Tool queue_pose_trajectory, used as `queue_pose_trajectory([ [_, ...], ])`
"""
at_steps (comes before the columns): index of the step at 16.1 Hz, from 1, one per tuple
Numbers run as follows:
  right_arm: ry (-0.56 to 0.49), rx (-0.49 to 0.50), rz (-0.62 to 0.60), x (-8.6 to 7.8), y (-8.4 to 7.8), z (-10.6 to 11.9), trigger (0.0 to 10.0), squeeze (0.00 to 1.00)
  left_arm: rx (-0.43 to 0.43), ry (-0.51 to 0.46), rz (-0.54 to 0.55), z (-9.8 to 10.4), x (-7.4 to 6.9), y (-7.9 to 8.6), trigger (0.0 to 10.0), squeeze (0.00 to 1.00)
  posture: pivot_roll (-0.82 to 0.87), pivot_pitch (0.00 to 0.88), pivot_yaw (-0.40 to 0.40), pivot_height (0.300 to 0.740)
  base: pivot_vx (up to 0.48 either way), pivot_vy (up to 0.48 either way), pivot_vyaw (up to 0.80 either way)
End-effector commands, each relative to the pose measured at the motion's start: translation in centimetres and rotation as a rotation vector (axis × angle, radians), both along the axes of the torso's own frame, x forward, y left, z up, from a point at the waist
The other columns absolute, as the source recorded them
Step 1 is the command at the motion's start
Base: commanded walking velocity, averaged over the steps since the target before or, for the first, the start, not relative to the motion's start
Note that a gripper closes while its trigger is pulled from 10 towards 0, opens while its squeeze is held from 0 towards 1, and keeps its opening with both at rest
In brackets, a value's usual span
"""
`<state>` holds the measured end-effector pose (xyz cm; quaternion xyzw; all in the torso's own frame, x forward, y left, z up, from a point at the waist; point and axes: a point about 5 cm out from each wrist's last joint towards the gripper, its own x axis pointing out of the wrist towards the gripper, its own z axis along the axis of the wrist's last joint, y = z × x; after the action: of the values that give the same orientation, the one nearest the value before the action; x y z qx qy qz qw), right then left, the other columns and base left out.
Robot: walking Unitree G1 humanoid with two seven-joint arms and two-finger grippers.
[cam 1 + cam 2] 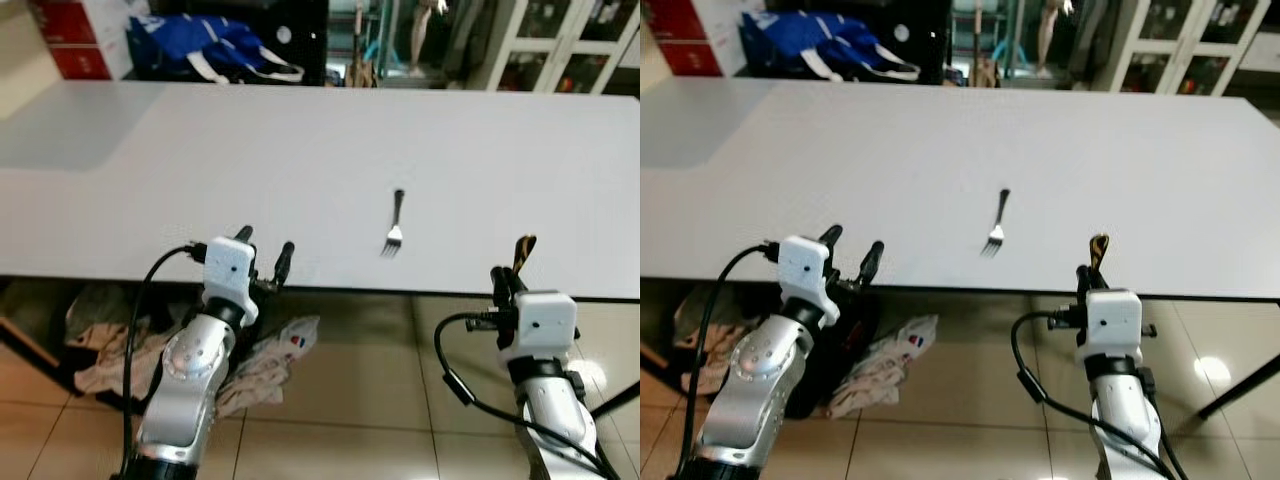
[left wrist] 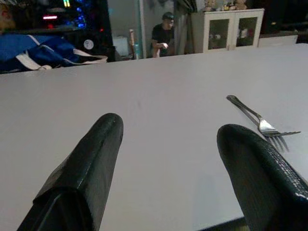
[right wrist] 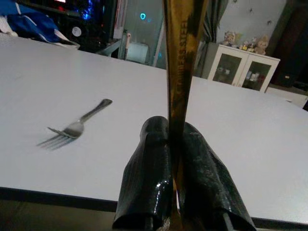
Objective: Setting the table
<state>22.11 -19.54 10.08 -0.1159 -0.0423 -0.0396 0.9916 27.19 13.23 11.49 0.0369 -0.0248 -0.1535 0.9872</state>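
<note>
A silver fork (image 1: 394,225) lies on the white table (image 1: 300,140), tines toward me, a little back from the front edge. My left gripper (image 1: 266,245) is open at the front edge, left of the fork, nothing between its fingers (image 2: 91,159). My right gripper (image 1: 508,280) hovers just off the front edge, right of the fork. It is shut on a gold-coloured utensil (image 3: 180,57) that stands upright, stamped "stainless steel". The utensil's end is out of view, so I cannot tell what kind it is.
A blue bag (image 1: 200,45) and red boxes (image 1: 70,40) sit beyond the table's far left. Crumpled cloths (image 1: 110,350) lie on the tiled floor under the table. A person (image 2: 163,36) and a white cabinet (image 2: 233,26) are far behind.
</note>
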Motion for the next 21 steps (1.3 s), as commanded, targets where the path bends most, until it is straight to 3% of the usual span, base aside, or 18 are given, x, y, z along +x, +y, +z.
queue_pose_trajectory([
  [1, -0.06, -0.013, 0.008, 0.5, 0.2, 1.4, 0.0, 0.0, 0.004, -0.027, -0.004, 0.8, 0.1, -0.2, 10.0, 0.0, -0.05, 0.0, 0.018, 0.74, 0.281, 0.39, 0.0],
  [6, -0.055, -0.013, 0.016, 0.6, 0.3, 1.3, 0.0, 0.0, 0.023, -0.039, -0.072, 1.6, 0.5, -1.4, 10.0, 0.0, -0.04, 0.0, 0.015, 0.74, 0.394, 0.136, 0.0],
  [9, -0.049, -0.013, 0.013, 0.5, 0.4, 1.0, 0.0, 0.0, 0.078, -0.096, -0.13, 2.7, 0.9, -2.5, 10.0, 0.0, -0.04, 0.001, 0.018, 0.74, 0.448, 0.0, 0.0],
  [15, -0.052, -0.019, 0.005, 0.4, 0.4, 1.1, 0.0, 0.0, 0.062, -0.102, -0.169, 3.2, 1.4, -3.5, 10.0, 0.0, -0.06, 0.0, 0.024, 0.74, 0.48, 0.0, 0.0],
  [21, -0.105, -0.087, -0.013, 1.1, -1.0, 3.0, 0.0, 0.0, 0.047, -0.086, -0.165, 3.1, 1.4, -3.3, 10.0, 0.0, -0.06, 0.0, 0.029, 0.74, 0.0, 0.0, 0.0],
])
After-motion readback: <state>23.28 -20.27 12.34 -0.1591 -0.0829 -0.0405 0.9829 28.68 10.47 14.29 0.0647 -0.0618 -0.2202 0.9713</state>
